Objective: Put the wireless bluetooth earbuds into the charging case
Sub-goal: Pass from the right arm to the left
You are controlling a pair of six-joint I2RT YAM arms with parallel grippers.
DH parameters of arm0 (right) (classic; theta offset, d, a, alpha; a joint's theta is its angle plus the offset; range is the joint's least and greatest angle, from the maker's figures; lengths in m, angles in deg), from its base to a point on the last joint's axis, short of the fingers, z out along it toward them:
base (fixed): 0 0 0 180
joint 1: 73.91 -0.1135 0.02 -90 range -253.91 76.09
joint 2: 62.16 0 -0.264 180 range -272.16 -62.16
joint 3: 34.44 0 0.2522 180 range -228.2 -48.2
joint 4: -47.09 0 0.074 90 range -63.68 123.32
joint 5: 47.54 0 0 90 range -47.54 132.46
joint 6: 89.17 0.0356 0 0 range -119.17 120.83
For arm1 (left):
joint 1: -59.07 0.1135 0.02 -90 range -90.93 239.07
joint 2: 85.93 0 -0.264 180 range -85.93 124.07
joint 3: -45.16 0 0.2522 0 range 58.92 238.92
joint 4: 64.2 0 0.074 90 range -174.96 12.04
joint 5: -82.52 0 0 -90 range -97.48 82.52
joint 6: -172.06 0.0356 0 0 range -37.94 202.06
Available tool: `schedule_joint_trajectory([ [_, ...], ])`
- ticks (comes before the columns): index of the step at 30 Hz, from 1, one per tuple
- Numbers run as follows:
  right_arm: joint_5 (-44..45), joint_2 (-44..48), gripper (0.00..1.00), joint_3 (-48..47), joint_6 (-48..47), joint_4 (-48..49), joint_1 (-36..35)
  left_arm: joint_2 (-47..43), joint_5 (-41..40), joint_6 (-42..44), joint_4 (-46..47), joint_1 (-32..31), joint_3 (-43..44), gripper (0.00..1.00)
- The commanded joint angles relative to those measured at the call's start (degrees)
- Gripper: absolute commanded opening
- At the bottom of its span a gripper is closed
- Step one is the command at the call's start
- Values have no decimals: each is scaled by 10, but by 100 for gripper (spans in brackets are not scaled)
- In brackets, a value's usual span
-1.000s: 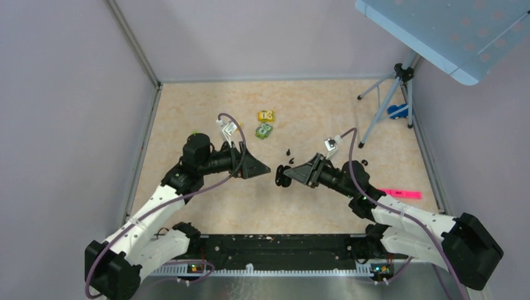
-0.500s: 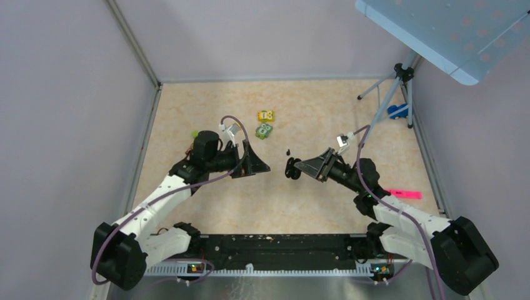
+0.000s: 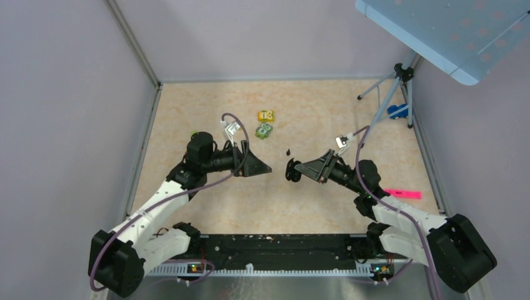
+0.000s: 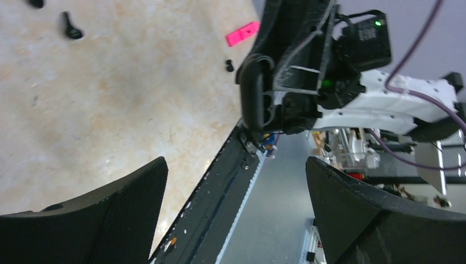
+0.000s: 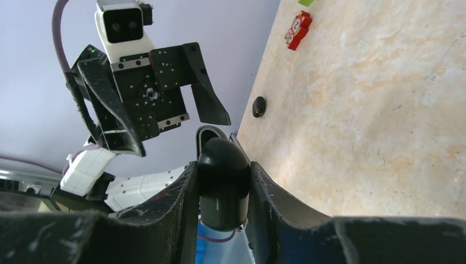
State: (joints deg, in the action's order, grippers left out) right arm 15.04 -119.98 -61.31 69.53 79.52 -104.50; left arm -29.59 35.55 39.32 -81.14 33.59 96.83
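My right gripper (image 3: 294, 170) is shut on the black charging case (image 3: 290, 170) and holds it above the table. In the right wrist view the case (image 5: 222, 184) is clamped between both fingers. In the left wrist view the case (image 4: 255, 93) faces me edge-on with its lid ajar. My left gripper (image 3: 265, 169) is open and empty just left of the case, and its fingers (image 4: 137, 203) are spread wide. One black earbud (image 3: 288, 151) lies on the table just beyond the case. Two earbuds (image 4: 70, 30) show at the top left of the left wrist view.
A yellow block (image 3: 266, 115) and a green block (image 3: 264, 130) lie beyond the left gripper. A pink strip (image 3: 400, 194) lies right of the right arm. A tripod (image 3: 387, 100) stands at the far right. A red toy (image 5: 298, 23) and a small black round piece (image 5: 259, 106) lie on the table.
My right gripper has carried the case a little to the right and farther from me. The left arm has shifted its wrist slightly but stays facing the case.
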Motion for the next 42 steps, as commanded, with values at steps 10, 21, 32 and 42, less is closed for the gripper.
schedule_joint_trajectory([
  [10, -68, -54, 0, -1, 48, 180, 4, 80, 171, -122, 282, -5, -11, 93],
  [21, -83, -149, 0, -10, 105, 342, -9, 117, 171, -162, 351, -32, -20, 82],
  [32, -72, -177, 0, -30, 106, 356, -33, 140, 162, -178, 383, -54, -21, 72],
  [42, -69, -177, 0, -24, 114, 371, -37, 143, 156, -188, 401, -57, -26, 63],
])
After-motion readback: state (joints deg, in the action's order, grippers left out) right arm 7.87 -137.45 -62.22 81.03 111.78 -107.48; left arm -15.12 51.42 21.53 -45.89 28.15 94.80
